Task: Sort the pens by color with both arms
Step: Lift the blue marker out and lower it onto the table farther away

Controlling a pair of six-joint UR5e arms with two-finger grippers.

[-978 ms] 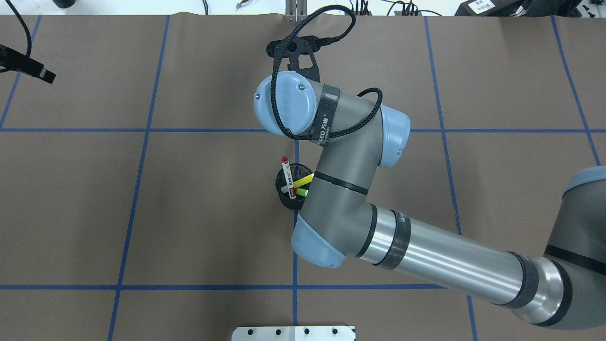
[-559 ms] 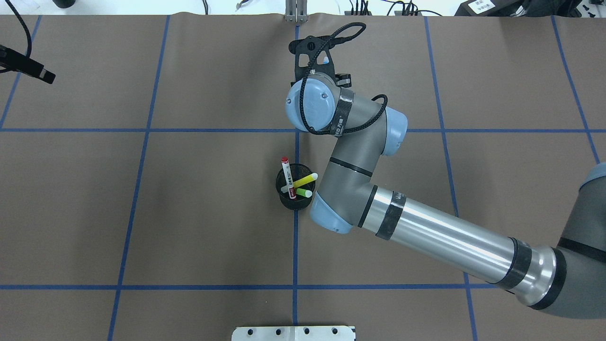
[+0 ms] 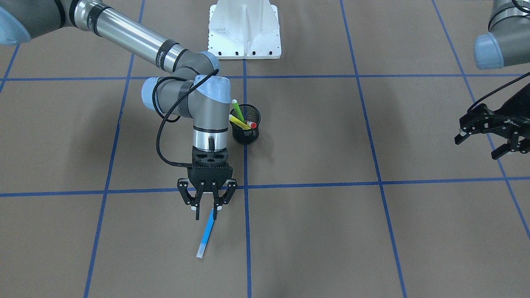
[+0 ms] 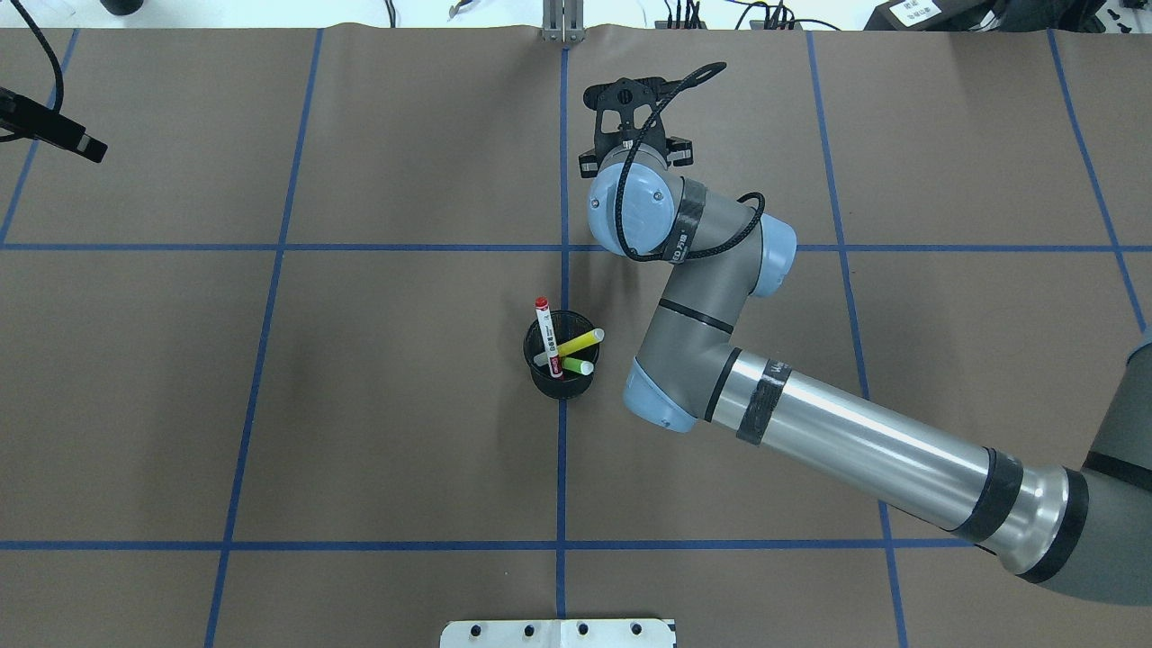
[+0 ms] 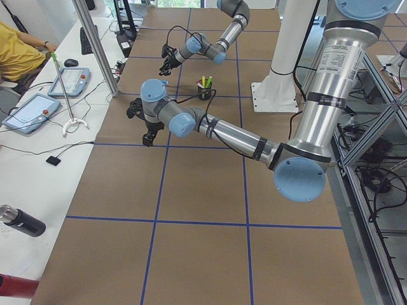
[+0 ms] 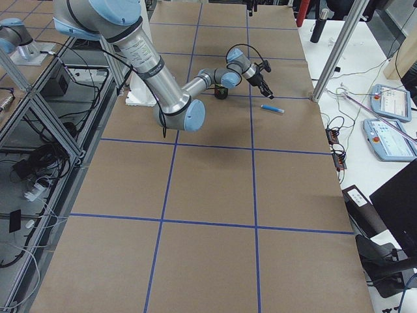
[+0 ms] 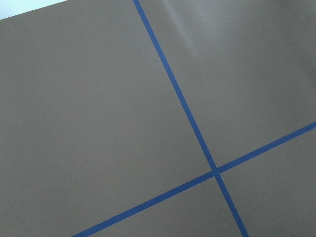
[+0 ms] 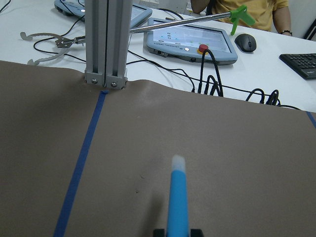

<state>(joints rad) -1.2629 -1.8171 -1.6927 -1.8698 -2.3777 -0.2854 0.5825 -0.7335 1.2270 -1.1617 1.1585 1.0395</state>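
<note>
The blue pen (image 3: 206, 236) lies on the brown table past the cup, pointing at the far edge; it also shows in the right wrist view (image 8: 177, 207) and the exterior right view (image 6: 272, 109). My right gripper (image 3: 206, 210) hangs over the pen's near end, fingers apart and open. In the overhead view the wrist hides the pen. The green pen (image 3: 237, 108), the yellow pen (image 3: 237, 120) and the white pen with a red cap (image 3: 251, 124) stand in the black mesh cup (image 3: 245, 134). My left gripper (image 3: 478, 147) is open and empty, far off to the side.
The white pedestal base (image 3: 244, 29) stands at the robot's edge of the table. Blue tape lines (image 7: 187, 113) divide the brown mat into squares. An aluminium post (image 8: 106, 44) and teach pendants (image 8: 190, 37) are beyond the far edge.
My right arm has swung from beside the cup out to the right and toward the far edge, and has sunk lower. The cup and its three pens have not moved.
</note>
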